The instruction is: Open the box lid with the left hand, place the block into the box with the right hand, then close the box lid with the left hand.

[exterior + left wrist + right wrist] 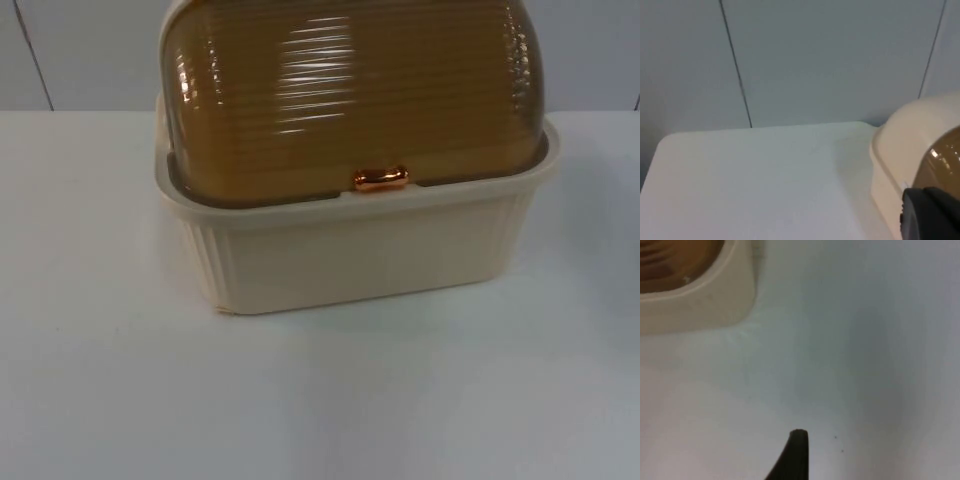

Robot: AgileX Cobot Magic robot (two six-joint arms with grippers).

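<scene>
A cream ribbed box (350,255) stands on the white table, close under the top camera. Its brown translucent domed lid (340,90) is down, with a copper handle (380,179) at its front edge. In the left wrist view the box's cream end (905,150) and a bit of brown lid (945,160) lie beside a black fingertip (930,215). In the right wrist view a corner of the box (705,295) is seen past one black fingertip (792,457) over bare table. I cannot make out a block.
The white table top (320,400) stretches in front of the box and to both sides. The grey partition wall (815,55) rises behind the table's far edge.
</scene>
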